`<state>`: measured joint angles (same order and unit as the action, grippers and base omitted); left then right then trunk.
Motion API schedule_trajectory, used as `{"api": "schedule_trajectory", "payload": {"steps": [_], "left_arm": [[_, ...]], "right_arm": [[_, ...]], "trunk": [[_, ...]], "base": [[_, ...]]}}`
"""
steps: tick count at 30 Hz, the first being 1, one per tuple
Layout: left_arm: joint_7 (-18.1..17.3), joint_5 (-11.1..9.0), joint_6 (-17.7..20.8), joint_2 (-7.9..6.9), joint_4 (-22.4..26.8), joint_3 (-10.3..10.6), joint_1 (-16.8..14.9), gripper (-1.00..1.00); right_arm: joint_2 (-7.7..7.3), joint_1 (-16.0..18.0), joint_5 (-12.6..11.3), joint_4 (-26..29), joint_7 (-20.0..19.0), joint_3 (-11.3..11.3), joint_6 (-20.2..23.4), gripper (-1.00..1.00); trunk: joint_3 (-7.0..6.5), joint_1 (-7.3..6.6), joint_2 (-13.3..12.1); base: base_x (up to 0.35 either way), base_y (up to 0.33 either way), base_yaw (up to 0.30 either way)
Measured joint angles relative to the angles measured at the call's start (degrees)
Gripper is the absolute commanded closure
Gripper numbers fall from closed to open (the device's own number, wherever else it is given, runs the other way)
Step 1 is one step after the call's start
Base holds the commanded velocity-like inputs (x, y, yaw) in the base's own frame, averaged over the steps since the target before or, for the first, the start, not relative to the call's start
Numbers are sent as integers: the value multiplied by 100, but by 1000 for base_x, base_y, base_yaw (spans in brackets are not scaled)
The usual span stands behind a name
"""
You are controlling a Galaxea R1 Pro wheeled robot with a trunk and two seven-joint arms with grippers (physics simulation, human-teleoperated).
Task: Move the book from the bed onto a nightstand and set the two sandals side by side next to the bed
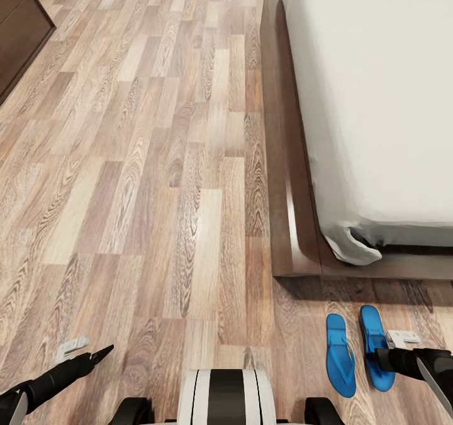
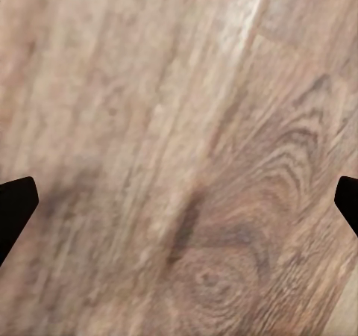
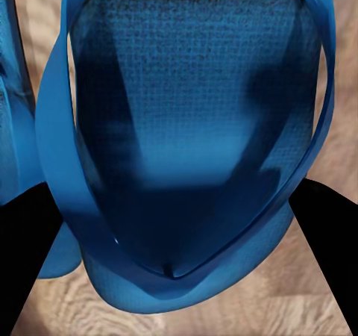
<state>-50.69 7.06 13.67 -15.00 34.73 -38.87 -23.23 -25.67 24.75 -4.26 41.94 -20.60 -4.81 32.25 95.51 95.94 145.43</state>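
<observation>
We see one sandal lying on the wood floor [image 1: 157,192], just off the corner of the bed [image 1: 377,98]. Our right gripper [image 3: 175,216] holds the other sandal, jaws closed on its sides. Our left gripper [image 2: 179,201] hangs above bare floor, jaws wide. A dark cabinet [image 1: 19,29] stands well apart.

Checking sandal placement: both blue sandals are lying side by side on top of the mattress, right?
Not quite. Our right gripper holds one blue sandal, and the other lies on the wood floor just past the bed's foot corner, not on the mattress. The head view shows it.
</observation>
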Motion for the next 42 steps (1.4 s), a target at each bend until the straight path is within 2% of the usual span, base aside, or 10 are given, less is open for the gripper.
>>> {"api": "schedule_trajectory", "payload": {"steps": [11,24,36,38,42], "left_arm": [[0,0,0,0,0,-1,0,-100],[0,1,0,0,0,0,1,-100],[-1,0,0,0,0,-2,1,-100],[0,1,0,0,0,-1,0,-100],[-3,0,0,0,0,-2,0,-100]], "right_arm": [[1,0,-4,-6,-1,1,-14,100],[1,0,6,-8,34,9,-7,100],[1,1,2,-7,35,9,-10,100],[1,-1,2,-7,35,9,-8,100],[1,2,-4,-7,35,9,-9,100]], "trunk": [[0,0,0],[287,34,17],[288,34,17],[332,39,20],[332,39,20]], "base": [[0,0,0],[0,0,0],[0,0,0],[0,0,0],[0,0,0]]}}
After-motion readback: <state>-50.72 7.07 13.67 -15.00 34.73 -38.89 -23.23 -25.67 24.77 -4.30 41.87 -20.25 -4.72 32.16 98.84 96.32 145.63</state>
